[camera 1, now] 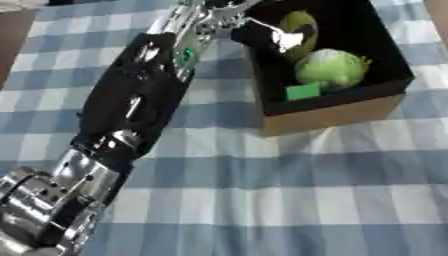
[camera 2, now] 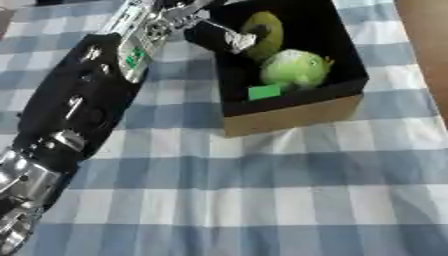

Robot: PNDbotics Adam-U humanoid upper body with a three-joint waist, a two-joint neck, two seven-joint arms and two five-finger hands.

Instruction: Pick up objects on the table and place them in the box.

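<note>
Box (camera 1: 337, 116) on checked table (camera 1: 289, 195) holds round green object (camera 1: 330, 68), olive curved one (camera 1: 300, 27), small green block (camera 1: 304, 92). My left robot hand (camera 1: 262, 35) reaches over box rim; fingers unclear, cannot tell grasp. Visible cloth bare; judge task near done.

Table (camera 2: 289, 200) w/ blue-and-white checked cloth fills the frame. 1 cardboard box (camera 2: 293, 116), black inside, sits directly on it, upper right of centre; tan side faces front.
</note>
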